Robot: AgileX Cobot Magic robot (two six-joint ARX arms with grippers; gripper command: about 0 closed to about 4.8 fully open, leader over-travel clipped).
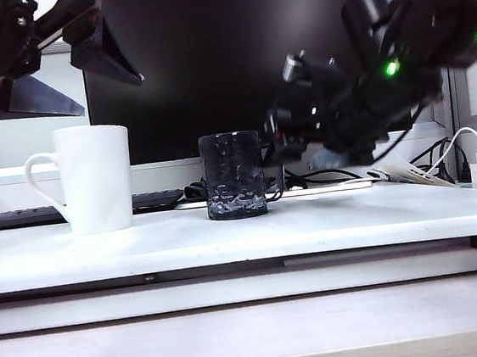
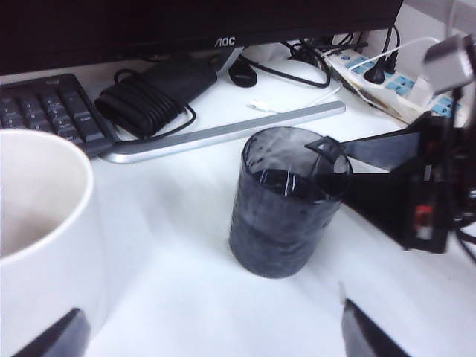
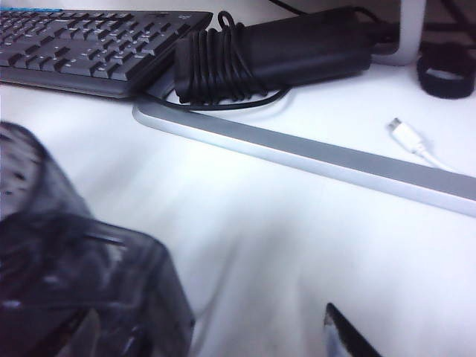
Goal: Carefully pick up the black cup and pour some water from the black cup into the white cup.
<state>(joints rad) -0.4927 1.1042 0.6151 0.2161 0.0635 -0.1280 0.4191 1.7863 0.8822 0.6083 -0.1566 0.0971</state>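
Two cups standing apart on the table, monitor behind.

White cup (image 1: 95, 178) sitting left on the table (image 1: 329, 224); black cup (image 1: 234, 175) near centre, well apart from it, water (image 2: 286, 186) lying inside. Left gripper (image 1: 69, 72) hanging open above the white cup. Right gripper (image 1: 279, 140) reaching in open from the right, just beside the black cup, one finger (image 2: 327, 152) sitting behind it. Keyboard (image 2: 52, 111), coiled adapter (image 2: 152, 93) and monitor (image 1: 242, 54) lying behind the cups; power strip (image 2: 387, 82) sitting back right.

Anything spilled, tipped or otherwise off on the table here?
Nothing stands out. The black cup and white cup stand upright and apart on a dry table. The open left gripper hovers above the white cup; the open right gripper is beside the black cup.
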